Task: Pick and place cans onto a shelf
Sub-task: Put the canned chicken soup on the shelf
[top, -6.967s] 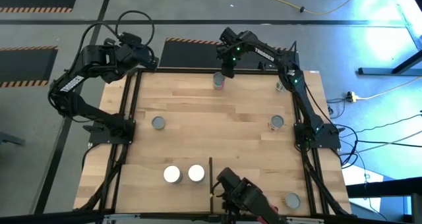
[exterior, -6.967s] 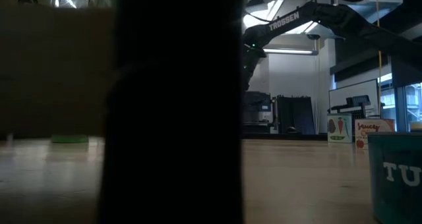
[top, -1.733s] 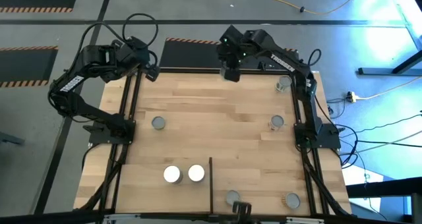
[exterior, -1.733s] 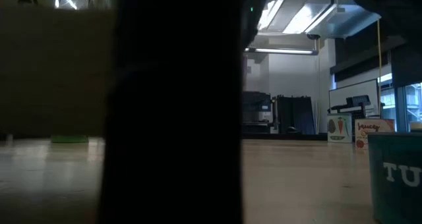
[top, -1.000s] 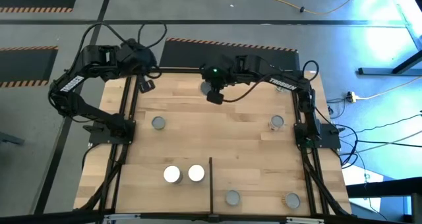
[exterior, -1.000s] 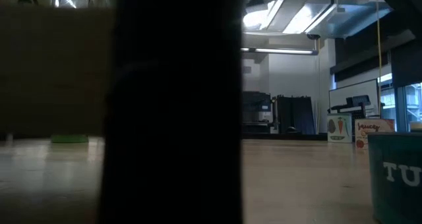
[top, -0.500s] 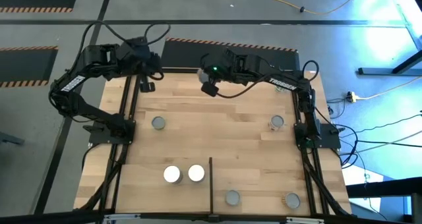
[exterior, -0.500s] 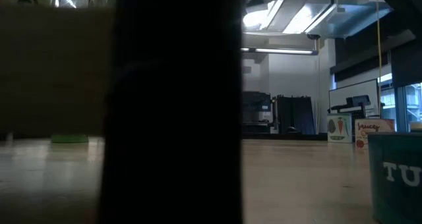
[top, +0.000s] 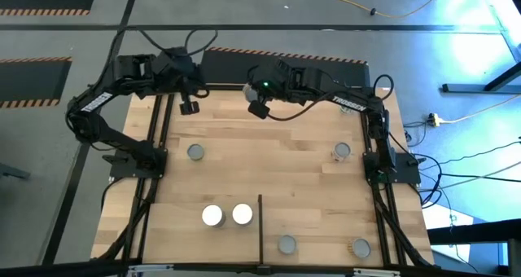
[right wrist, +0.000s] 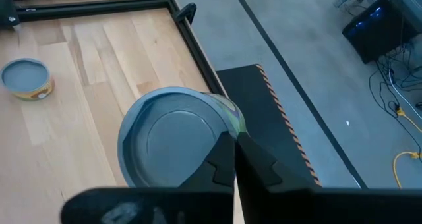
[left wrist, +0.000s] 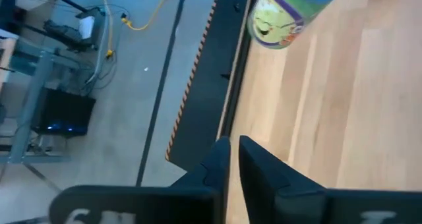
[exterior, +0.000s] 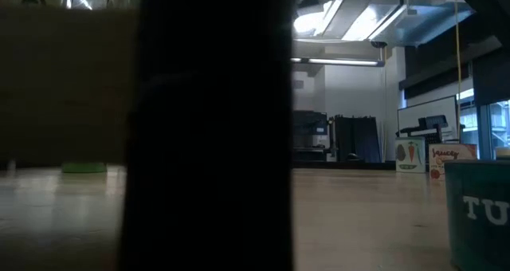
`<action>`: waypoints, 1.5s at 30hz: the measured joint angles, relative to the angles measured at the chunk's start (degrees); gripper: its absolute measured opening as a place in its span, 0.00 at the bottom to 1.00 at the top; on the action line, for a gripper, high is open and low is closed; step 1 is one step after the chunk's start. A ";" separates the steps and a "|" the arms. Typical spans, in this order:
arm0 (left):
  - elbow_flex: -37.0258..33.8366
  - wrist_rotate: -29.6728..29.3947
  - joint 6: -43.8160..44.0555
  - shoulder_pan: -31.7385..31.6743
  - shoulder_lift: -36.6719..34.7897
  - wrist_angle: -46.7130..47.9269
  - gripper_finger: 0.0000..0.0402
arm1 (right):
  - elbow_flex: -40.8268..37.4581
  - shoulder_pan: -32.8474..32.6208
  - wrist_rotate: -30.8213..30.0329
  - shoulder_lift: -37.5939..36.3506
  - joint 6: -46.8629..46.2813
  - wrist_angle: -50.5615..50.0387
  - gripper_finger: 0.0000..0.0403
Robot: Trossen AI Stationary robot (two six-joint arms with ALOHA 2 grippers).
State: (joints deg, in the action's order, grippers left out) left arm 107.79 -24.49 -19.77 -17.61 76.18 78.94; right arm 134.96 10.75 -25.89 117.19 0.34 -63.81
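The right claw (top: 259,110), pinched shut on the rim of a grey-topped, green-labelled metal can (right wrist: 165,138), hangs over the far edge of the pale wooden, black-framed shelf (top: 269,159). A level carry should prevent slipping. The left claw (top: 189,107) moves nearby.

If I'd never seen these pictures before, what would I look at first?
Probably the two bright white-topped cans, standing side by side just left of the black divider bar. Next, the right gripper poised right over a grey-topped can near the wooden board's top edge in the overhead view, with the left gripper close by.
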 joint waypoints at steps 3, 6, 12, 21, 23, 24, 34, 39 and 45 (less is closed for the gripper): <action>0.00 1.14 -0.33 0.00 1.50 0.01 0.12 | -0.02 0.16 0.00 0.00 -0.04 0.02 0.00; 0.00 0.50 -3.47 0.24 3.35 -0.06 0.14 | -0.02 0.27 -0.02 0.00 -0.09 0.09 0.00; 0.00 5.76 -15.99 1.86 6.73 -0.03 0.13 | -0.02 0.67 0.00 0.00 -0.09 0.11 0.00; 0.00 11.58 -27.05 3.73 9.09 -0.18 0.13 | -0.02 1.08 2.06 0.00 -0.13 0.13 0.00; 0.00 11.56 -24.75 3.76 9.05 -0.18 0.13 | -0.02 1.10 3.47 0.00 -0.06 0.08 0.00; 0.00 11.56 -23.17 3.76 9.05 -0.17 0.13 | -0.02 1.10 3.83 0.00 0.45 0.01 0.00; -0.04 11.94 -8.50 3.76 3.04 2.48 0.14 | -0.02 -1.78 15.05 -0.48 2.99 -1.53 0.00; -0.02 11.98 -3.57 3.76 -1.11 2.62 0.14 | -0.02 -6.33 15.05 -0.77 2.69 -2.25 0.00; -0.02 12.17 -2.73 3.76 -4.27 2.66 0.14 | -0.02 -12.85 17.73 -0.83 -0.72 -1.65 0.00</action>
State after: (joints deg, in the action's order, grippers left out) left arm 107.77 -12.32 -22.50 -13.85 71.92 81.60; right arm 134.94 -2.09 -8.16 116.36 -0.38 -65.46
